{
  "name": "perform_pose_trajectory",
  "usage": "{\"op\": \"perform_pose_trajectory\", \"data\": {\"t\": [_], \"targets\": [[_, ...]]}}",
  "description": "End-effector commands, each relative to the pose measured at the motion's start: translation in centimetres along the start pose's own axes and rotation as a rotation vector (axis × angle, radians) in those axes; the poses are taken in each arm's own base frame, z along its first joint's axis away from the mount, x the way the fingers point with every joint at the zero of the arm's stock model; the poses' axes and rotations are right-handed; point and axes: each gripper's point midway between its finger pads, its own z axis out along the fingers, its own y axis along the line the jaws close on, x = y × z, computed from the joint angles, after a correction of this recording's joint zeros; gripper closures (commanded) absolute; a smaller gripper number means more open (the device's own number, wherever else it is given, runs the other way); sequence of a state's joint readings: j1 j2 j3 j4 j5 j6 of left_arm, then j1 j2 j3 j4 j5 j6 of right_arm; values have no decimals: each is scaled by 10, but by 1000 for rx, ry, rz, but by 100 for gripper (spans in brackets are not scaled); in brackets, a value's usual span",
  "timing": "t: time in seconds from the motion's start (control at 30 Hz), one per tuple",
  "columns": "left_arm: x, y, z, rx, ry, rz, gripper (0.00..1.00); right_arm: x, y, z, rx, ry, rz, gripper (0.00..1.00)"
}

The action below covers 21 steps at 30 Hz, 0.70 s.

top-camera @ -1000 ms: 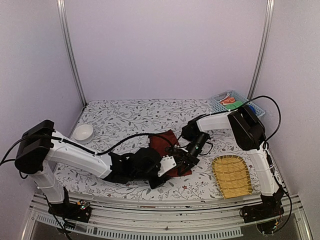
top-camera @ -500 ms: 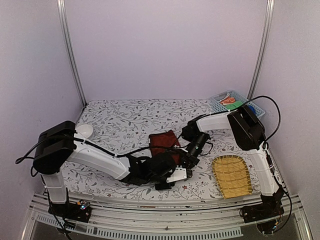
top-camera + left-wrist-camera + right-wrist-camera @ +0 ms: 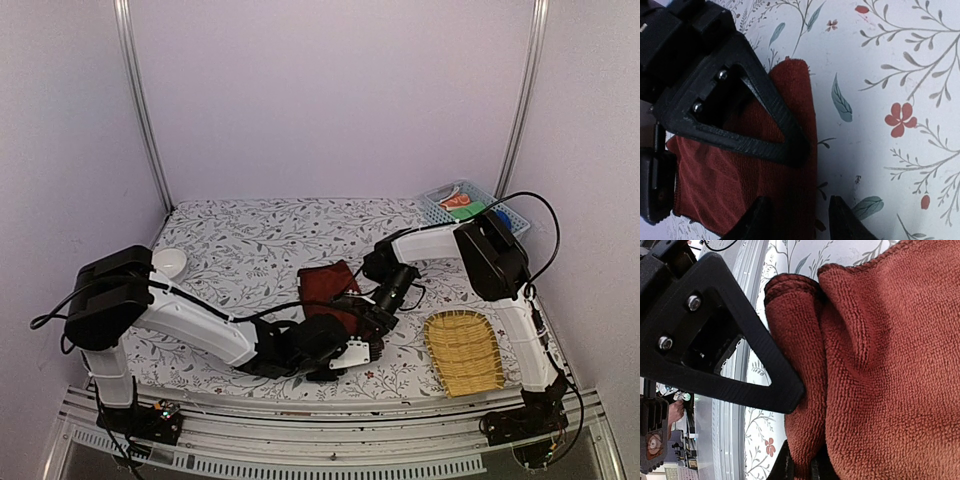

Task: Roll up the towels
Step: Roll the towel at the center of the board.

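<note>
A single dark red terry towel point(image 3: 325, 283) lies near the middle of the flowered surface point(image 3: 250, 240), well apart from the wicker tray point(image 3: 463, 352) to its right. Both arms meet at its near edge.

In the right wrist view, the right tool point(image 3: 799, 434) appears to have its 2 fingers pinched on a thick doubled fold at the towel's border, where the cloth curls over itself. The left tool point(image 3: 790, 186) sits over the same edge with 1 finger point(image 3: 772, 112) laid across the cloth. Its other finger is mostly out of frame, but the 2 are still apart.

The towel looks light, limp and high in friction. It would likely sag and bunch wherever it is unsupported, and it will not hold a shape on its own.

The best hold is judged to be along the folded border, with the 2 tools spread toward opposite corners so the roll turns evenly. A grip at 1 point alone would probably twist the roll into a cone. The nap should cling to itself, which helps the roll stay put.
</note>
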State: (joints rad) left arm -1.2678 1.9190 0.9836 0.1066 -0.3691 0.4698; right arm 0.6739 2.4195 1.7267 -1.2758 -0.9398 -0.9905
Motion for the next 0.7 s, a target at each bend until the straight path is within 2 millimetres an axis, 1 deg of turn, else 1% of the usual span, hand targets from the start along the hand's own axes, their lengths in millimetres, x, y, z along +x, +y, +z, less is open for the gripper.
{"op": "perform_pose_trajectory", "data": {"t": [0.0,0.17,0.3,0.33,0.37,0.47,0.53,0.6,0.67], "targets": [[4,6,-1,-16,26,14,58,33,-25,16,35,123,47,91],[14,6,5,-7,65,-8,59,34,-24,16,31,124,51,90],[17,1,10,21,82,-6,62,32,-23,15,28,117,50,90],[16,2,10,21,83,-7,64,30,-22,15,26,114,48,90],[25,-8,18,38,116,7,65,29,-21,14,22,110,48,90],[33,-11,23,40,145,15,68,25,-18,12,22,100,39,88],[38,-12,24,39,163,17,73,22,-15,10,22,91,31,83],[41,-15,24,49,179,17,81,16,-8,5,20,76,10,75],[44,-18,23,63,188,6,88,8,2,-6,20,52,-23,71]]}}
